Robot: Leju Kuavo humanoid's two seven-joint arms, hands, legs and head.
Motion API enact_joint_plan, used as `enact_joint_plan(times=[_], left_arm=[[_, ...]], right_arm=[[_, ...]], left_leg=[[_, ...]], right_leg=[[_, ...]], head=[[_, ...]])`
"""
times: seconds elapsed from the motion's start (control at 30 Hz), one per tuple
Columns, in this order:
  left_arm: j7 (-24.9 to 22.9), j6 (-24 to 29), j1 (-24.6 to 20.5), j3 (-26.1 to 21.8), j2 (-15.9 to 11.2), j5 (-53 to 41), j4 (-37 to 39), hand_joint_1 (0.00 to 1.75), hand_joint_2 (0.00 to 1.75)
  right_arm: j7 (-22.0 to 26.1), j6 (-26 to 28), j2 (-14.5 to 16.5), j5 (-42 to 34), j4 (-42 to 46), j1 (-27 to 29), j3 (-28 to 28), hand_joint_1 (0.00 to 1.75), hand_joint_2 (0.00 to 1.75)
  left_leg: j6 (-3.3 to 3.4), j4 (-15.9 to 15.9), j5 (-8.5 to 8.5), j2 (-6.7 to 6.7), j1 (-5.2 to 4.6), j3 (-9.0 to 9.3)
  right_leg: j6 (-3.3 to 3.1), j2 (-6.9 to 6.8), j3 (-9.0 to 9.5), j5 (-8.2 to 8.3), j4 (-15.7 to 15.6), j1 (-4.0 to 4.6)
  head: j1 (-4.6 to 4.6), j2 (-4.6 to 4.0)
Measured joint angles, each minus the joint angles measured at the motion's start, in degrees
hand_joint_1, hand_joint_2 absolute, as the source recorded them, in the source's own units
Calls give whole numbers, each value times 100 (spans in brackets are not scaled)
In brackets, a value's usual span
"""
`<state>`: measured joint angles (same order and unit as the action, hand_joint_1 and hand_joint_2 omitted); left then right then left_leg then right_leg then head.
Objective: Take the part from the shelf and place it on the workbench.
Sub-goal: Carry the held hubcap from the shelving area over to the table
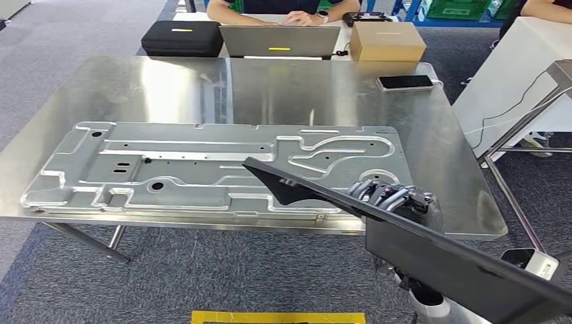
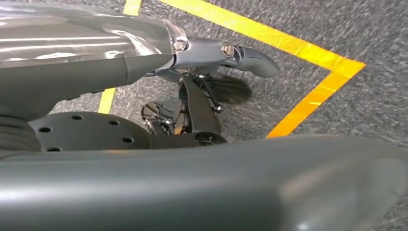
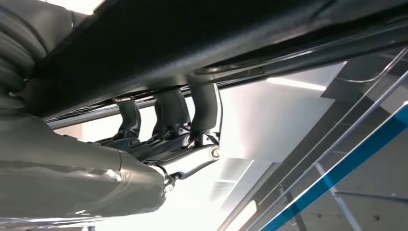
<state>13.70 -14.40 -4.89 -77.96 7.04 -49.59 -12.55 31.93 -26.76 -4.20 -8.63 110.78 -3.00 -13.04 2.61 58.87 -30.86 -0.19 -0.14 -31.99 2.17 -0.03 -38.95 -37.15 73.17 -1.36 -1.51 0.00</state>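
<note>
Right robot hand [image 1: 391,196] raised at the near right corner of the steel desk [image 1: 283,88], fingers [image 3: 206,110] hooked over the edge of a long black part [image 1: 432,250] and grasping it. Part tilted, pointed end reaching left over the big stamped metal panel [image 1: 202,169] lying flat on the desk, other end running down to the lower right past the desk's edge. Cannot tell whether the pointed end touches the panel or hovers above it. In the right wrist view, dark fingers curled up against the underside of the part, thick grey cover below them.

Left robot hand [image 2: 202,103] hanging low over grey carpet with yellow floor tape [image 2: 312,96]; thumb stretched out, dark fingers partly folded in, nothing visible in them; released, not clenched.

At the far edge of the desk, a phone [image 1: 405,82]. Beyond it a laptop [image 1: 279,40], a black case [image 1: 182,37], a cardboard box [image 1: 387,40], and a seated person's hands [image 1: 303,18].
</note>
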Motion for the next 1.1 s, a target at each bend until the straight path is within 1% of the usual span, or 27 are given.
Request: enact_joint_plan(times=[0.03,0.07,0.1,0.13,0.2,0.27,0.3,0.33,0.4,0.43,0.47,0.5,0.57,0.6,0.63,0.7,0.77,0.8,0.83,0.87,0.9,0.93,0.97,1.0,1.03,1.07,1.1], left_arm=[[0,2,1,1,1,0,0,0,175],[0,2,3,1,1,0,0,0,175],[-1,2,-2,2,2,-1,0,0,175],[-1,2,-8,3,2,-1,0,0,175],[-2,2,-21,5,2,-1,0,0,175],[-1,2,-27,8,0,-2,0,0,175],[-1,2,-29,10,0,-4,0,0,175],[0,2,-31,11,0,-6,0,0,175],[-1,2,-23,15,2,-9,0,0,175],[-2,2,-14,17,2,-10,0,0,175],[-2,2,-6,19,2,-10,0,0,175],[-1,2,-1,20,2,-11,0,0,175],[1,0,1,23,2,-11,0,0,175],[3,-2,0,25,2,-12,0,0,175],[5,-7,-2,26,2,-13,0,0,175],[10,-21,-13,29,2,-17,0,0,175],[15,-37,-12,32,3,-34,0,0,175],[17,-42,-7,32,3,-48,0,0,175],[18,-43,-6,33,4,-63,0,0,175],[17,-42,-9,34,8,-77,0,0,175],[14,-37,-12,36,13,-89,0,0,175],[11,-29,-11,38,18,-100,0,0,175],[8,-20,-7,42,22,-109,0,0,175],[7,-11,-4,46,23,-120,0,0,175],[7,-5,-1,52,24,-138,0,0,175],[7,-3,0,65,24,-162,0,0,175],[7,-2,-6,84,24,-192,1,0,175]], right_arm=[[0,11,4,9,1,-1,-3,175,175],[1,20,9,17,-1,-2,-6,175,175],[2,26,18,25,1,-3,-9,175,175],[3,30,27,33,2,-1,-11,175,175],[6,36,45,42,7,0,-13,175,175],[9,38,56,43,10,-2,-12,175,175],[11,38,63,42,11,-6,-12,175,175],[12,37,70,41,13,-8,-13,175,175],[13,36,78,39,12,-9,-13,175,175],[13,35,79,39,9,-6,-13,175,175],[13,34,79,38,7,-5,-12,175,175],[13,34,79,37,6,-5,-11,175,175],[13,31,79,28,5,-14,-10,175,175],[13,26,79,20,4,-22,-9,175,175],[13,20,79,12,3,-28,-8,175,175],[13,2,78,-10,1,-35,-6,175,175],[15,-19,73,-30,3,-39,-1,175,175],[16,-27,69,-37,3,-45,2,175,175],[17,-34,62,-40,2,-52,4,175,175],[19,-40,52,-42,-2,-56,6,175,175],[19,-47,42,-42,-10,-60,8,175,175],[17,-56,30,-43,-24,-61,12,175,175],[10,-62,20,-43,-40,-66,14,175,175],[-7,-67,12,-44,-62,-84,16,175,175],[-42,-69,7,-42,-87,-119,16,175,175],[-96,-63,5,-36,-121,-180,14,175,175],[-169,-49,5,-21,-177,-271,9,175,175]], left_leg=[[-19,3,-38,-2,0,52],[-46,6,-79,-2,1,93],[-79,24,-118,-4,-6,118],[-109,39,-145,-3,-13,124],[-145,53,-167,0,-23,112],[-178,85,-220,3,-19,109],[-208,210,-300,2,-13,59],[-245,455,-429,2,2,-59],[-310,1214,-719,2,43,-472],[-330,1532,-790,2,61,-669],[-339,1675,-753,2,72,-788],[-340,1591,-596,2,79,-798],[-312,929,-110,0,80,-562],[-287,605,66,0,68,-430],[-256,378,143,0,53,-333],[-199,253,87,0,22,-286],[-148,171,53,3,35,-249],[-126,135,57,7,46,-221],[-100,100,59,11,56,-189],[-78,89,52,14,52,-168],[-57,89,41,16,46,-155],[-41,90,28,17,37,-141],[-32,91,14,15,31,-123],[-30,92,-4,13,27,-97],[-37,92,-28,9,24,-60],[-56,93,-58,7,23,-23],[-82,101,-88,6,12,7]], right_leg=[[-3,-2,112,264,-332,0],[-20,-5,250,470,-675,3],[-40,-5,375,603,-980,10],[-70,-2,445,653,-1165,21],[-122,11,469,609,-1253,42],[-167,8,486,593,-1264,14],[-189,-1,507,585,-1275,-6],[-211,-12,528,571,-1283,-23],[-239,-25,555,537,-1283,-26],[-241,-25,571,519,-1282,-26],[-239,-20,595,499,-1282,-26],[-233,-15,630,475,-1282,-27],[-209,-7,728,415,-1288,-30],[-189,-3,768,386,-1290,-23],[-164,1,789,365,-1293,-18],[-104,4,783,350,-1307,-11],[-37,-3,789,320,-1305,-17],[-17,-4,762,260,-1223,-16],[-7,-2,681,154,-1035,-15],[-6,0,527,10,-730,-13],[-5,2,321,-143,-358,-9],[0,2,120,-239,-22,-6],[6,3,-21,-243,179,-4],[7,2,-59,-123,162,-2],[4,1,9,96,-72,-2],[-8,0,146,342,-449,-1],[-25,-1,287,528,-796,9]], head=[[0,0],[-1,0],[-3,0],[-4,0],[-6,0],[-8,-1],[-11,-1],[-14,-1],[-17,0],[-17,0],[-17,-1],[-17,-1],[-17,-1],[-17,0],[-19,0],[-20,0],[-19,0],[-19,0],[-18,0],[-17,-1],[-17,-1],[-17,-1],[-17,-1],[-17,0],[-17,0],[-17,0],[-19,0]])
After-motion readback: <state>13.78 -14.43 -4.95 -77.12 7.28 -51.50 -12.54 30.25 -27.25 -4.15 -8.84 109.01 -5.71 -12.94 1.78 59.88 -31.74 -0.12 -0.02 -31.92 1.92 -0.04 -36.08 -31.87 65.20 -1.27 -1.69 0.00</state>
